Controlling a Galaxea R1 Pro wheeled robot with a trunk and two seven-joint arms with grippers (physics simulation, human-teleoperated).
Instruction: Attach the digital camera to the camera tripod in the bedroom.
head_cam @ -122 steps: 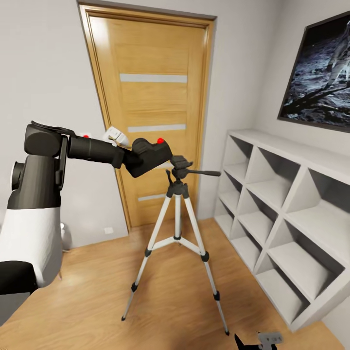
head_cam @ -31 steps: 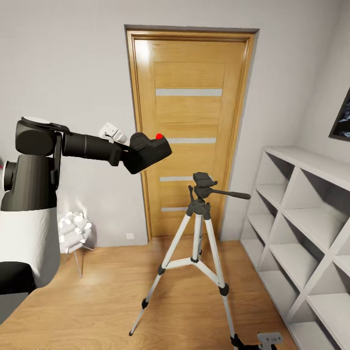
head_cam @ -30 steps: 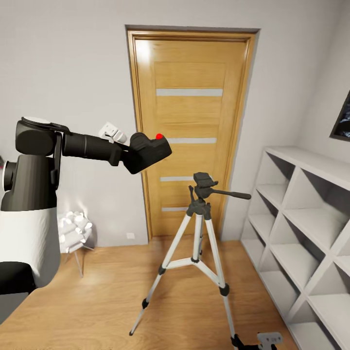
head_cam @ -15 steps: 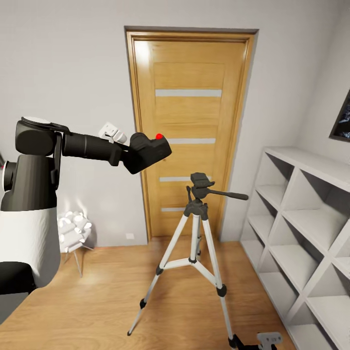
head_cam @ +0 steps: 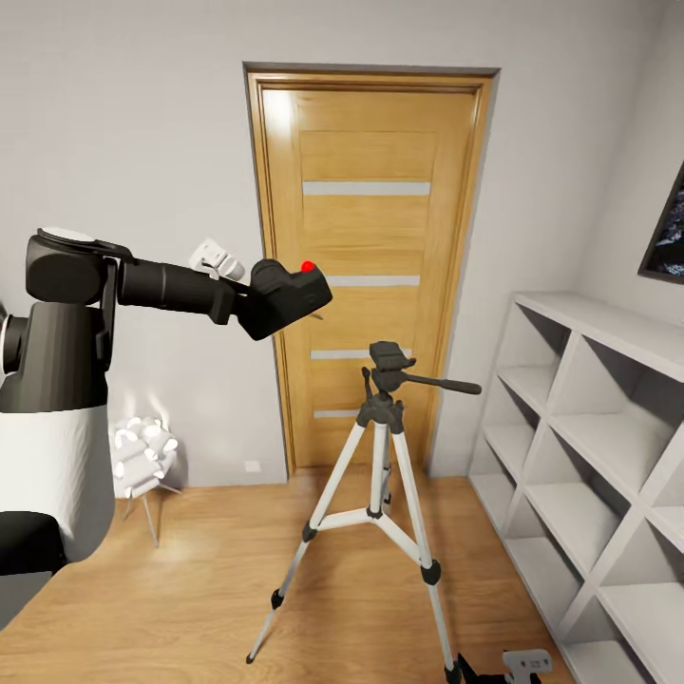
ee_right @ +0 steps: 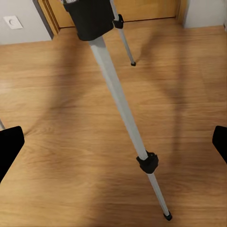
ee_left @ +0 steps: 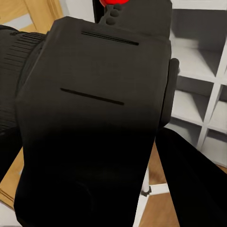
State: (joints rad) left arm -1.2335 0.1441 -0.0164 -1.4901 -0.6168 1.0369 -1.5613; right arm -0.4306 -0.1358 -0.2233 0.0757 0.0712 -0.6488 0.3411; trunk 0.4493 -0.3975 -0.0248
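The left end effector (head_cam: 271,306) grips the camera (head_cam: 285,296) at mid-left of the frame, up and left of the tripod (head_cam: 380,456) head. Right end effector (head_cam: 499,665) sits spread open, bottom right. Best move is probably a level, slow drop straight onto the head.

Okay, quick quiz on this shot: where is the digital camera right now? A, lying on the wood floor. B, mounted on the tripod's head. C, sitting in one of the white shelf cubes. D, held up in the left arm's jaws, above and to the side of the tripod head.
D: the digital camera sits at the end of the left arm, clear of the camera tripod, whose head is bare.
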